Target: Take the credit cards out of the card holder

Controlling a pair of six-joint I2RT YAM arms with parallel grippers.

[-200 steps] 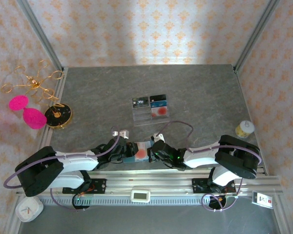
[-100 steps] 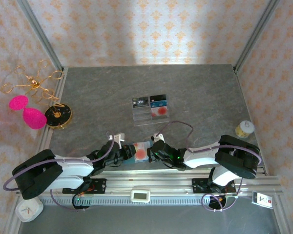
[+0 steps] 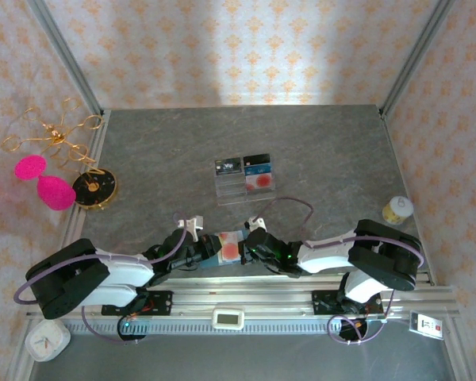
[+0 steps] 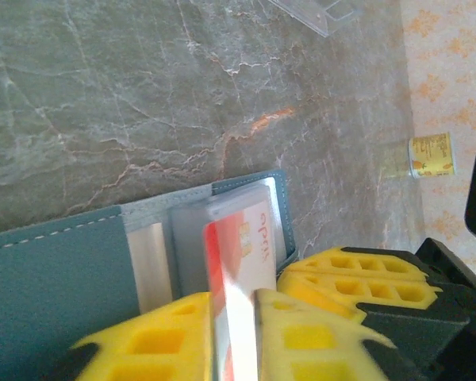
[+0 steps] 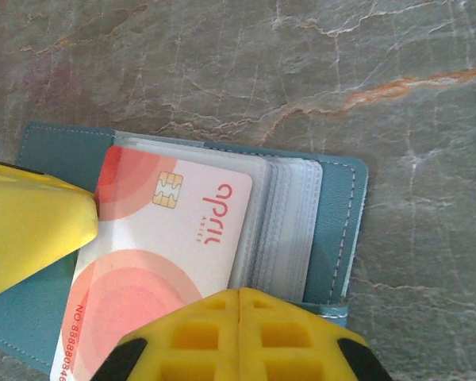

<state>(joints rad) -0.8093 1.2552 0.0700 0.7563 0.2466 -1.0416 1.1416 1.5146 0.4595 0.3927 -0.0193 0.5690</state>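
Pinching the pale credit card (image 4: 246,238) edge-on, my left hand (image 4: 232,321) is closed on it; its long axis runs out of the card holder (image 4: 55,262) toward that hand. My right hand (image 5: 238,305), shut tight, seems to pin the holder down.

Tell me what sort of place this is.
Most likely a staged robot test cell, not a real room: patterned wallpaper panels held between aluminium posts, a grey marble-look table, and a left arm and right arm bolted to a rail at its near edge.
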